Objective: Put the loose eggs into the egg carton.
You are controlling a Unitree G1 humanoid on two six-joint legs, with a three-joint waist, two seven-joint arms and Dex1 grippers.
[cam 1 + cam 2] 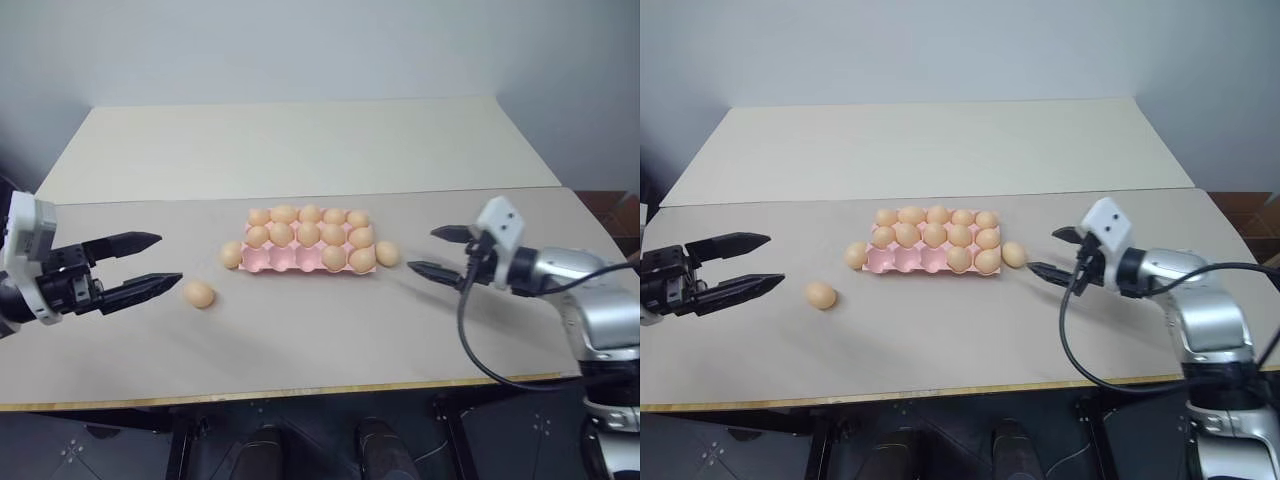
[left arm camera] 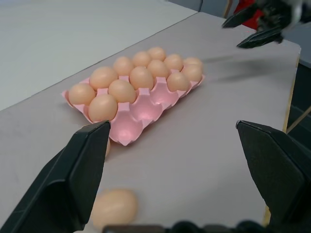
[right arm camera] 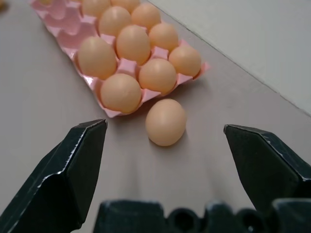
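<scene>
The pale-pink egg carton [image 1: 280,260] lies mid-table with several tan eggs in it; three cups at the left of its near row are bare. Three loose eggs rest on the table: one touching the carton's left end [image 1: 231,255], one further left and nearer [image 1: 199,294], one by the carton's right end [image 1: 387,253]. My left gripper [image 1: 170,258] hangs open just left of the nearer egg [image 2: 114,208]. My right gripper [image 1: 421,250] is open, a short way right of the right-hand egg [image 3: 165,122], pointing at it. Neither holds anything.
The grey table [image 1: 330,330] has its front edge close below the grippers. A second, lighter table [image 1: 300,140] butts against it behind the carton. A black cable [image 1: 470,340] loops down from my right wrist over the table's front edge.
</scene>
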